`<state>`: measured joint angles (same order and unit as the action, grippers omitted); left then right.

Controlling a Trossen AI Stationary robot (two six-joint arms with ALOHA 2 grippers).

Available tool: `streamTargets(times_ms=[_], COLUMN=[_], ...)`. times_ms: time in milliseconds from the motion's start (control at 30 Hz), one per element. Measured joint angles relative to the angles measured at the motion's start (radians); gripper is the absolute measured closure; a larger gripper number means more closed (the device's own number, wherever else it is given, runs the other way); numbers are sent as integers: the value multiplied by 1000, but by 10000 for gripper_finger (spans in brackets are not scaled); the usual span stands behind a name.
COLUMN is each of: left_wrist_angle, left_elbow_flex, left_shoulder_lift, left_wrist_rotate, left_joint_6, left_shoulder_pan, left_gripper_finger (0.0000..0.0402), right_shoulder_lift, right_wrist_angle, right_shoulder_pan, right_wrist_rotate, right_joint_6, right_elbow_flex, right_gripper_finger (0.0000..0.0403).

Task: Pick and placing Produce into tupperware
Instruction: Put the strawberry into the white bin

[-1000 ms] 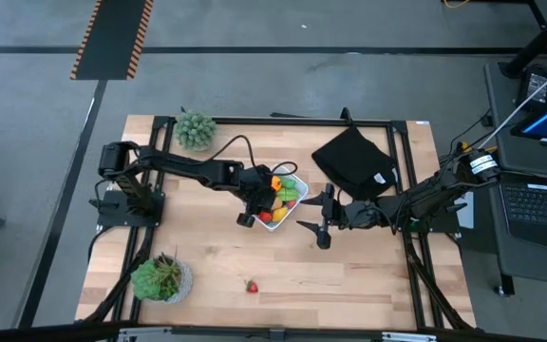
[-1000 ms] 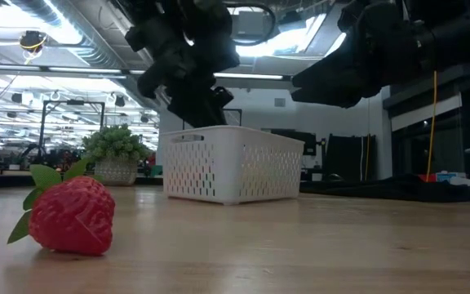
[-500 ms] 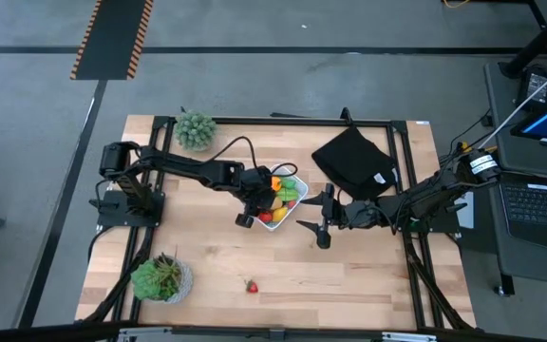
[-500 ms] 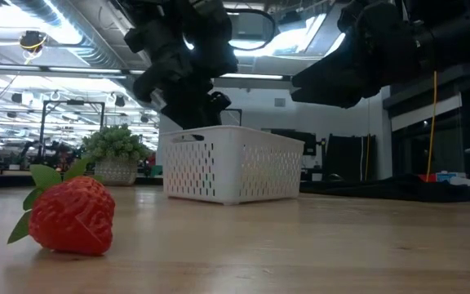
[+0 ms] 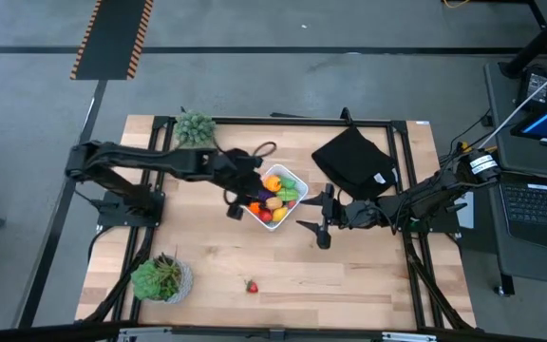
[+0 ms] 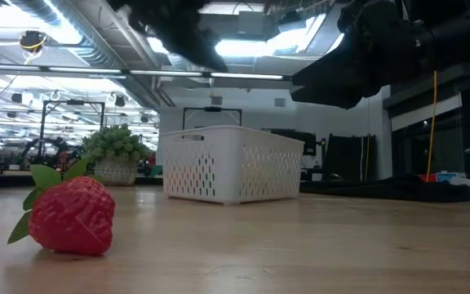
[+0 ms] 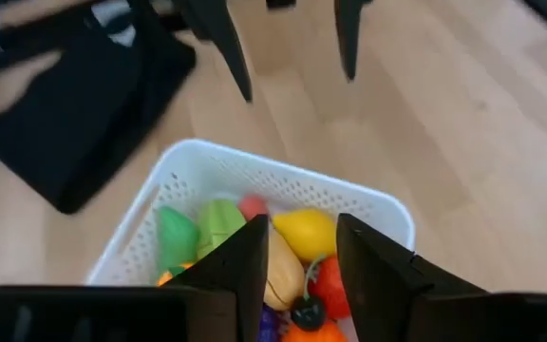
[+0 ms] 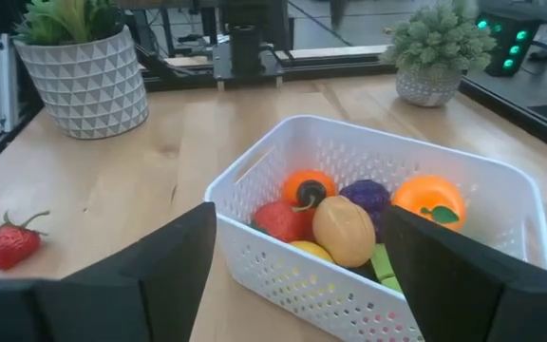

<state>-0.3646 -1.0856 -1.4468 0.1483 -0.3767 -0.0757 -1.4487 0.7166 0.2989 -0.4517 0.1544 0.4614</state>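
The tupperware (image 5: pixel 291 220), a white perforated container, stands mid-table with produce (image 8: pixel 343 231) piled inside: orange, yellow, green, red, purple and tan pieces. A red strawberry (image 5: pixel 251 285) lies alone on the wood near the front edge. My left gripper (image 5: pixel 250 195) hovers above the container's left side, open with nothing between its fingers (image 7: pixel 302 228). My right gripper (image 5: pixel 315 220) waits just right of the container, wide open and empty (image 8: pixel 297 247), pointing at it.
Two potted plants stand on the table's left side, one at the back (image 5: pixel 196 129) and one at the front (image 5: pixel 161 277). A black cloth (image 5: pixel 354 161) lies at the back right. Bare wood stretches between the container and the strawberry (image 6: pixel 70 214).
My left gripper has risen from just over the container's near-left corner; in the low view it has climbed almost out of the top of the picture. The container and produce have stayed put.
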Motion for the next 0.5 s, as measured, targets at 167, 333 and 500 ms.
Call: streamTargets(times_ms=[167, 333, 500], left_wrist_angle=[-9, -5, -2], left_elbow_flex=[70, 134, 164], left_shoulder_lift=[133, 199, 204], left_wrist_rotate=[103, 162, 158], left_joint_6=[13, 150, 191], left_shoulder_pan=[25, 110, 187], left_gripper_finger=[291, 299, 308], right_shoulder_lift=[0, 0, 0], right_wrist_angle=[-1, -2, 0], right_shoulder_pan=[21, 50, 56], right_wrist_rotate=[60, 71, 71], right_joint_6=[-4, -50, -48], right_elbow_flex=[0, 0, 0], right_gripper_finger=[103, 103, 103])
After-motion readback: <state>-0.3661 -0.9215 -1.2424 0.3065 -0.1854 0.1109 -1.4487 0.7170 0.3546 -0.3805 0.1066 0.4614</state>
